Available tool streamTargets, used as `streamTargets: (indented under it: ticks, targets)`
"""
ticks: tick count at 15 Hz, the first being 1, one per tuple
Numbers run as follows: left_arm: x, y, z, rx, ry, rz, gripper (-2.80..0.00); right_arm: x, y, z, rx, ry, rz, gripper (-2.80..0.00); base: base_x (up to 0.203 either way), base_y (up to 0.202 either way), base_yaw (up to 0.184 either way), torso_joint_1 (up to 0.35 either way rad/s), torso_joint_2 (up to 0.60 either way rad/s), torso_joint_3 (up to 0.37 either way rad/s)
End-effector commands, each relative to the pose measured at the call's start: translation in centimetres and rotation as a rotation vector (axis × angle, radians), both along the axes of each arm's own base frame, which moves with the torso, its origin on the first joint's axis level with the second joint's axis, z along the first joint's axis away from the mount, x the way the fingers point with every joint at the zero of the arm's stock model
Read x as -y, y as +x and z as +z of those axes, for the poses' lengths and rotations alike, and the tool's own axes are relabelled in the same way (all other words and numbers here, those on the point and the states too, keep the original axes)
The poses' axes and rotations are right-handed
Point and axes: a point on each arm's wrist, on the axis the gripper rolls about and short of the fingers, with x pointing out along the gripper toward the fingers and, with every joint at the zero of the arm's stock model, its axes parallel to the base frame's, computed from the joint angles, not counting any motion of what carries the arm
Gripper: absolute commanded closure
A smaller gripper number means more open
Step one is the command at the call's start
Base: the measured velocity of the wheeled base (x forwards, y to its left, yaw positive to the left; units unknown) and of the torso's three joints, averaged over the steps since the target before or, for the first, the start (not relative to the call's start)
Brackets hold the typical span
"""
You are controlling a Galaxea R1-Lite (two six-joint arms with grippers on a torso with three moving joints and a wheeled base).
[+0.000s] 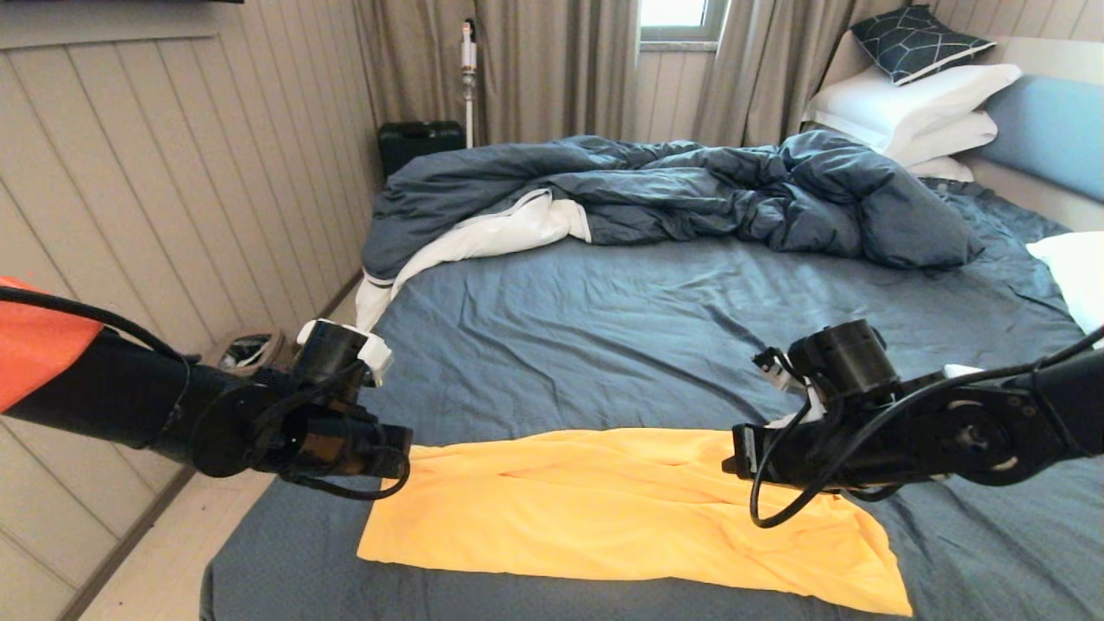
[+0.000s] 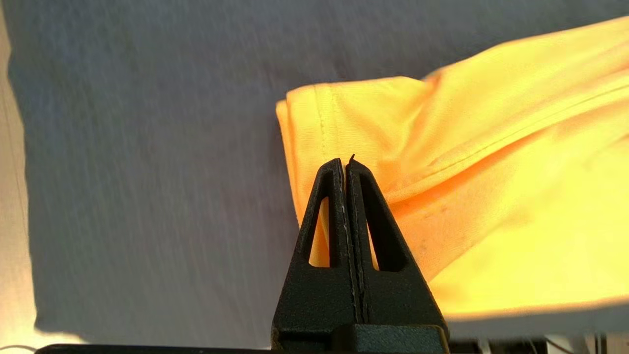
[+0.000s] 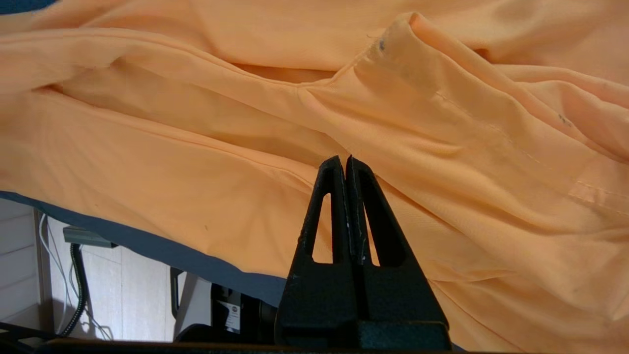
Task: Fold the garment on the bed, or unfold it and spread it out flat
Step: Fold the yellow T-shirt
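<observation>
The garment point(image 1: 604, 509), a bright yellow T-shirt, lies as a long wrinkled band across the near part of the bed point(image 1: 647, 345). My left gripper point(image 1: 404, 461) hovers at the band's left end, shut on the garment's edge. In the left wrist view its tips point(image 2: 345, 162) sit over a hemmed corner of the garment point(image 2: 491, 172). My right gripper point(image 1: 735, 453) is over the band's right part, shut and empty. The right wrist view shows that gripper point(image 3: 344, 160) above folds and a seam of the garment point(image 3: 196, 172).
A rumpled dark blue duvet point(image 1: 690, 190) is heaped across the far half of the bed. White pillows point(image 1: 914, 103) and a patterned cushion point(image 1: 918, 43) lean on the blue headboard point(image 1: 1048, 129). A panelled wall point(image 1: 172, 216) and a strip of floor point(image 1: 155, 561) run along the left.
</observation>
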Motion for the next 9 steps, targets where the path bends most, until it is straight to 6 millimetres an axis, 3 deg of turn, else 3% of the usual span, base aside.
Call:
streamTargets:
  ticks: [1,6,9]
  targets:
    - [-0.4,-1.4,1.3,0.028,-0.012,-0.004,0.00,0.0,0.0,-0.2,-0.009,-0.001,-0.001,0.00,0.000,0.000,0.000,0.000,0.00,0.000]
    - [-1.2,-3.9,1.5,0.015,-0.015,-0.016,0.00,-0.3,0.6,-1.1,-0.033,-0.008,0.003,0.00,0.000,0.000,0.000,0.000,0.00,0.000]
    - [-0.8,-5.0,0.6,0.003,-0.021,-0.045,0.00,-0.4,0.9,-1.1,-0.032,-0.005,0.004,0.00,0.000,0.000,0.000,0.000,0.00,0.000]
